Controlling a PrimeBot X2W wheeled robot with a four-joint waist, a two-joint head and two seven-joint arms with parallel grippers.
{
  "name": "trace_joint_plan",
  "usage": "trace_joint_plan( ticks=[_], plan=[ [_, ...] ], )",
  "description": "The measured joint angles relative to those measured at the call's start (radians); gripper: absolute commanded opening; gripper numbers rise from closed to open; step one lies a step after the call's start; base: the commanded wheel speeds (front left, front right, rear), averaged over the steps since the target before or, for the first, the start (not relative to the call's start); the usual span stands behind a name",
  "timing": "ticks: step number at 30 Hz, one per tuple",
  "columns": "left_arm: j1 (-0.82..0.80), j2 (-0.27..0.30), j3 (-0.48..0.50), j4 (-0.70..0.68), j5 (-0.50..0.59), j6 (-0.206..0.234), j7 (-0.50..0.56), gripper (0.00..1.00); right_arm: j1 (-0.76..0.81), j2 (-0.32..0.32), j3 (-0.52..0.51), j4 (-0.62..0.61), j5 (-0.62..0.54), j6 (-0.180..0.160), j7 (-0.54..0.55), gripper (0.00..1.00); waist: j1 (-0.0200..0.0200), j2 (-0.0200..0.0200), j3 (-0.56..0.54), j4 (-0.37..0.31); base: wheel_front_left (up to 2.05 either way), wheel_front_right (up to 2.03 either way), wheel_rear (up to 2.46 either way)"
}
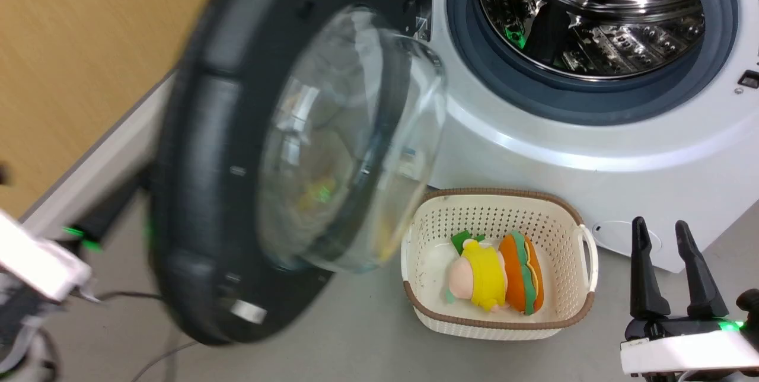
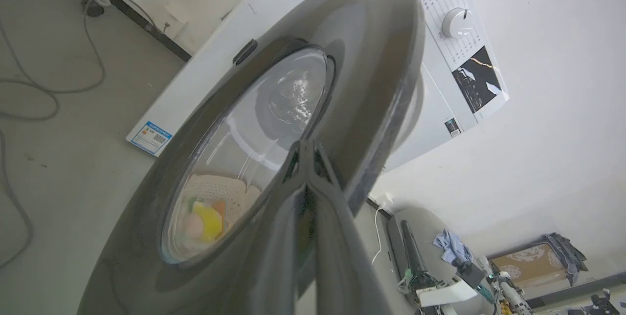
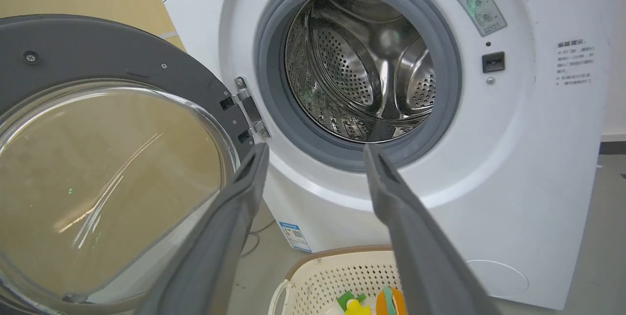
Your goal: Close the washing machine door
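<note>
Washing machine (image 1: 593,150): big white front-loader, steel drum open and bare, grey-blue gasket ring showing, latch slot on its far side from the hinge.

Washing machine door (image 1: 207,192): hinged on the machine's left side, stands swung well out from the front, roughly halfway. Glossy black rim, clear bulging glass bowl at centre, inner side faces the drum. Blurred in the head view, so probably mid-swing. Step in hand, as I judge it: pushing the door shut from its outer face. Next move calls for a steady push along the hinge arc until the rim meets the machine front and the latch catches.

Basket (image 1: 498,193): cream, on the floor just in front of the machine, close under the door's path; looks low enough to clear.

Left hand (image 2: 305,146): fingers clenched together, empty, tips seemingly against the door's outer face near the window edge.

Right hand (image 1: 670,263): released, fingers spread, empty, beside the basket.

Two plush toys (image 1: 486,275) lie in the basket.
</note>
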Motion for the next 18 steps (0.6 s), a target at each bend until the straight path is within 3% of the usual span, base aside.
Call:
trace_joint_plan(
  ticks=[8,18],
  plan=[
    [0.067,-0.067,-0.178,-0.106,-0.002,-0.001,0.0,0.0,0.0,0.0,0.015,0.006,-0.001,0.0,0.0,1.0,0.0,0.0,-0.01,-0.018,0.0,0.0,0.0],
    [0.073,-0.215,-0.399,-0.15,-0.037,-0.001,-0.149,0.0,-0.006,0.001,0.004,0.006,-0.008,0.0,0.0,1.0,0.0,0.0,0.011,-0.098,0.0,0.0,0.0]
  ],
)
